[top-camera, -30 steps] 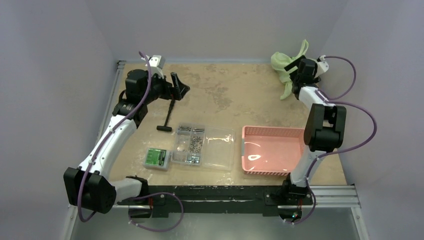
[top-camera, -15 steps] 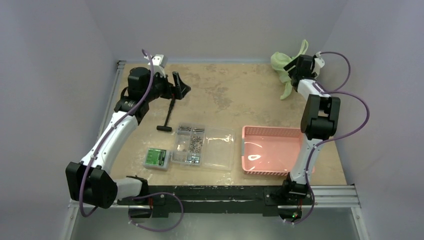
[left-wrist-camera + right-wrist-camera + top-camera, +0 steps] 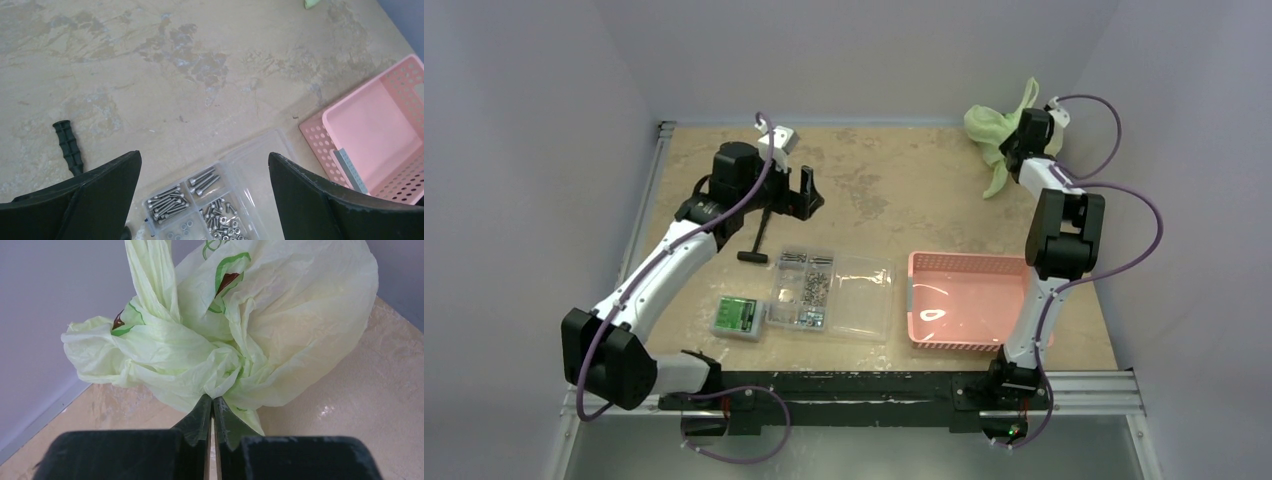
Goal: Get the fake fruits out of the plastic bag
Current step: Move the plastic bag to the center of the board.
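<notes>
At the left of the top view, the left tool [image 3: 807, 190] hangs above the table [image 3: 874, 180] with its fingers spread wide and nothing between them. Its own camera looks down past both fingers onto the table and the things lying on it. Just below and left of it a black T-shaped implement [image 3: 762, 230] lies flat, its ribbed grip [image 3: 67, 145] showing in the wrist view.

Toward the lower left sits a small green box [image 3: 737, 317]. Beside it to the right is a clear compartmented box [image 3: 832, 293], its left cells filled with screws and nuts [image 3: 200, 200]. Right of that, near the front edge, stands a pink basket [image 3: 964, 300].

In the upper right corner, close to the walls, the plastic bag [image 3: 992, 125] sits bunched and bulging, one loop handle [image 3: 150, 275] standing up. What is inside it cannot be seen. The right tool [image 3: 212, 405] is at the bag, its fingers pressed tightly together and pinched on a fold of the crumpled plastic near the gathered neck.
</notes>
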Robot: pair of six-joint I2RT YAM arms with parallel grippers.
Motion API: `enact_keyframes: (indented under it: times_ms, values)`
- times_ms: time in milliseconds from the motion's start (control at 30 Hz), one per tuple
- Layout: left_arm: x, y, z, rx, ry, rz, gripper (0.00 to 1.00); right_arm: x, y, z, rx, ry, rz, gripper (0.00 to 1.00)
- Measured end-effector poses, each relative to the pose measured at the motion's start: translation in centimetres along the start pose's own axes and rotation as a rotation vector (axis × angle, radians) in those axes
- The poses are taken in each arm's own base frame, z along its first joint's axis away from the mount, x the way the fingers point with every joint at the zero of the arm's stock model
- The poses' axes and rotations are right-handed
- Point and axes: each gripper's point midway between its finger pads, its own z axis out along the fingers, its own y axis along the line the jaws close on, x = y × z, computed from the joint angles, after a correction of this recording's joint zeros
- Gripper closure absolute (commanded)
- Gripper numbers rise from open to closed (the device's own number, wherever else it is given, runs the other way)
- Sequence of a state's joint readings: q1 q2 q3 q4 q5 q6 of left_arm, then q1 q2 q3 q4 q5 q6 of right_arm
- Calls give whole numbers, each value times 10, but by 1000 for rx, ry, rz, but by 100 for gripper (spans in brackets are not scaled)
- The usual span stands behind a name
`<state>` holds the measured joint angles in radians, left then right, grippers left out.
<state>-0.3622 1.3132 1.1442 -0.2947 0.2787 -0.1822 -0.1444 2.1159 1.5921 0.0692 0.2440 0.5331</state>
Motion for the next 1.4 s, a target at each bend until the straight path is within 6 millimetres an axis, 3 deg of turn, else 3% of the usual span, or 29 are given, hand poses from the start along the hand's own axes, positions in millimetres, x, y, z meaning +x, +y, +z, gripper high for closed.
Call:
enact_keyframes:
  times_ms: [133,233,300,600,800,1033,1233,1400]
  values:
    - [8,-20,4,47,27,56,0,16,3,-8,-24,37,4,100]
    - [12,-22,9,57,43,57,0,45,4,-30,-46,111,-10,100]
    - [15,-21,13,56,55,54,0,59,15,-46,-77,152,-33,100]
    - [21,-17,25,52,90,45,0,105,125,-136,-388,258,-184,100]
    - [16,-18,31,55,89,37,0,150,171,-186,-568,364,-281,100]
    - [17,-21,32,73,102,23,0,211,200,-248,-739,487,-406,100]
    - [24,-25,37,80,126,24,3,248,209,-301,-873,592,-462,99]
    - [39,-39,46,92,169,43,7,244,202,-317,-887,602,-463,74]
